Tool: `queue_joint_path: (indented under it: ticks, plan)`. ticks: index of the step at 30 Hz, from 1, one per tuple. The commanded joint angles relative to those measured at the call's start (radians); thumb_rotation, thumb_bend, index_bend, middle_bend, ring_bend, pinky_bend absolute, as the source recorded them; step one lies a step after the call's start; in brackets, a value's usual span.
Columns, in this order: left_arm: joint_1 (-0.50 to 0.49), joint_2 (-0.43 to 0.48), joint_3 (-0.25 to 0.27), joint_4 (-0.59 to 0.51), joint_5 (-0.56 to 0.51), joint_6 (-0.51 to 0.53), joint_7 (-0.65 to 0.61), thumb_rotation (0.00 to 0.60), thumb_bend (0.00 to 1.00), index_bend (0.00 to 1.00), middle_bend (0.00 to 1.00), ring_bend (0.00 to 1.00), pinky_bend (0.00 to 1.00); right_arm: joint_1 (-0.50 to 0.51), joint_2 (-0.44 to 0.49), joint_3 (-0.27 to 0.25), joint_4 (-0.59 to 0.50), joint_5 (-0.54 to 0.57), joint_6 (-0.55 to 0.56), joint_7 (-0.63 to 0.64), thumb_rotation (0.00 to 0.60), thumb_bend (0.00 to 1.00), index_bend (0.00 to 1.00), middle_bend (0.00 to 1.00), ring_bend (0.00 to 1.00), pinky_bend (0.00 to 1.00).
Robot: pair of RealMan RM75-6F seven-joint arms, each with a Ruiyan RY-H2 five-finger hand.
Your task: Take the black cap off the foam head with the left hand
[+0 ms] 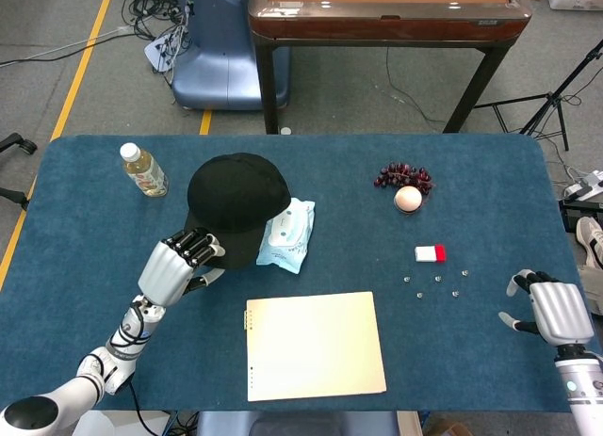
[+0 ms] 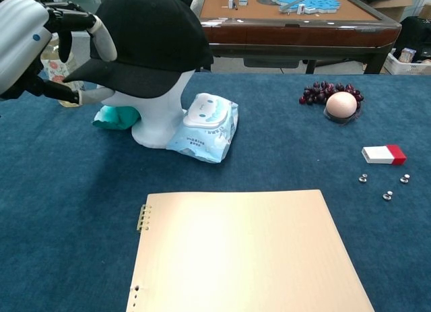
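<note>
A black cap [image 1: 236, 196] [image 2: 148, 36] sits on a white foam head [image 2: 158, 120] at the table's left centre, brim pointing toward me and to the left. My left hand [image 1: 174, 266] [image 2: 27, 42] is at the brim. Its light-tipped fingers [image 2: 101, 39] reach over the top of the brim and the thumb [image 2: 94, 94] lies just beneath it, with a small gap showing. My right hand [image 1: 556, 309] hovers low at the table's near right edge, fingers apart and empty, far from the cap.
A pack of wipes [image 1: 287, 234] leans against the foam head's right side, with a teal object [image 2: 114, 116] behind the head. A tan notebook [image 1: 316, 344] lies in front. A bottle [image 1: 143, 169], grapes [image 1: 403, 175], an egg [image 1: 408, 199], a red-white box [image 1: 431, 253] and small metal bits [image 1: 438, 281] are spread around.
</note>
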Motion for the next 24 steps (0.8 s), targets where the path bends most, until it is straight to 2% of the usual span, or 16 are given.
queue_joint_path:
  ticks: [1,11,24]
  plan:
    - [-0.001,-0.002,0.003,0.003,0.000,0.004,-0.003,0.600,0.20,0.50,0.52,0.39,0.64,0.000,0.000,0.000,0.000,0.000,0.000,0.000,0.600,0.00,0.53,0.43,0.39,0.55]
    - [-0.005,-0.008,0.012,0.021,0.000,0.025,-0.018,0.600,0.37,0.54,0.55,0.41,0.64,0.001,-0.001,0.000,0.001,0.000,-0.002,0.001,0.600,0.00,0.53,0.43,0.39,0.55]
    - [-0.028,-0.016,-0.001,0.036,-0.012,0.048,-0.023,0.600,0.41,0.58,0.62,0.47,0.67,0.002,-0.002,0.000,0.004,0.001,-0.005,0.002,0.600,0.00,0.53,0.43,0.39,0.55]
